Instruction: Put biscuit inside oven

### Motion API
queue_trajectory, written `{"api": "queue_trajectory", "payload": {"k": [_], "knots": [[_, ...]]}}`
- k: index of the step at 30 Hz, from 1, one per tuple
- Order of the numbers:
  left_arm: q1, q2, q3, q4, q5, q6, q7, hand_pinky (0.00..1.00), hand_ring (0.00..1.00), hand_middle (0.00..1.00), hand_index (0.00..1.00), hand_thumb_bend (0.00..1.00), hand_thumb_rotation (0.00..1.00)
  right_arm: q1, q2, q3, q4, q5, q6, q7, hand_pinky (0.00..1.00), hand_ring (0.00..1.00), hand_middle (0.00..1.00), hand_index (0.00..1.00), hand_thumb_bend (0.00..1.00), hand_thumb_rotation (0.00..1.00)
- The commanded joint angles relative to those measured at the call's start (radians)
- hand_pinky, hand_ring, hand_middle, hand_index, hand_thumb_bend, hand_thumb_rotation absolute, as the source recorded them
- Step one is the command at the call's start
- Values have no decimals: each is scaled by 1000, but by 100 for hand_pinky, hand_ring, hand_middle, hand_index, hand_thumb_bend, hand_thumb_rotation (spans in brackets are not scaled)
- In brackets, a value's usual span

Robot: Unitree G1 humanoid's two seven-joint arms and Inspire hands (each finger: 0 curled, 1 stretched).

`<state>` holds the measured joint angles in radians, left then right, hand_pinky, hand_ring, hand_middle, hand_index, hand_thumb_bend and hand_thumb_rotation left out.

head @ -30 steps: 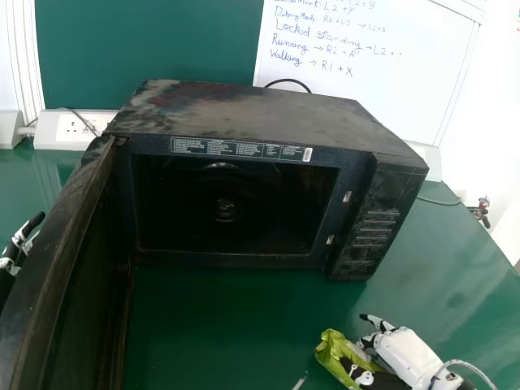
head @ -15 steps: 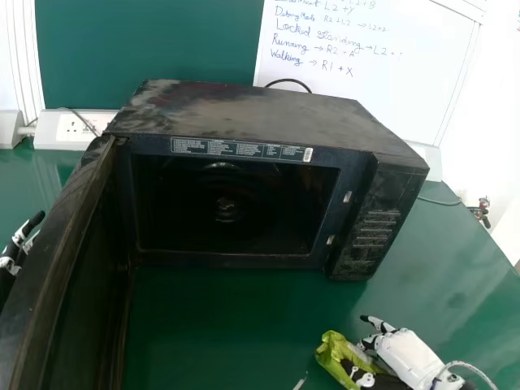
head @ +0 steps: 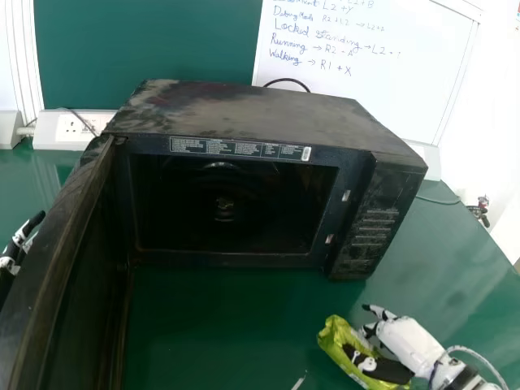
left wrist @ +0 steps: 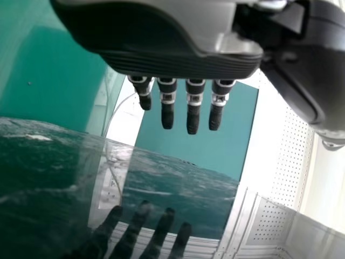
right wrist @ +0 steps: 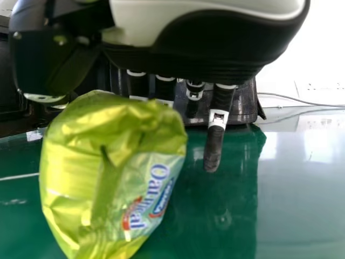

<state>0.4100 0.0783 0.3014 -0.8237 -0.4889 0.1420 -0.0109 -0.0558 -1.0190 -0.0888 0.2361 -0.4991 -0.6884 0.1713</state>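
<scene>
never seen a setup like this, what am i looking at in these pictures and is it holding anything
This is a two-armed humanoid robot with human-like hands. One picture looks forward and down from its head; the other two come from cameras at its wrists, each close to that arm's own hand.

On the glossy green table stands a black box-shaped microwave oven, its dark door swung open. Behind it is a whiteboard with handwriting.

The black-and-white right hand appears to hold a shiny yellow-green biscuit packet between thumb and fingers, in front of the oven. The matching left hand has its fingers straight, near the outer side of the open door.
</scene>
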Motion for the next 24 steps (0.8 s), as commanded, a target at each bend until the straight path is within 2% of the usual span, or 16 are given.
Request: {"api": "queue_trajectory", "payload": {"k": [1,10,24], "knots": [[3,-1,-6,-5,10,-1,2,100,93,92,93,88,96,-26,14,5,-23,26,14,16,37,41,51,51,52,0],[1,-7,-13,-2,27,-4,5,100,93,92,93,88,96,-94,48,17,-79,50,100,82,36,41,50,51,52,0],[-4,-15,-18,-2,40,-1,6,100,93,92,93,88,97,-202,71,48,-93,43,113,118,36,41,48,52,52,0]]}}
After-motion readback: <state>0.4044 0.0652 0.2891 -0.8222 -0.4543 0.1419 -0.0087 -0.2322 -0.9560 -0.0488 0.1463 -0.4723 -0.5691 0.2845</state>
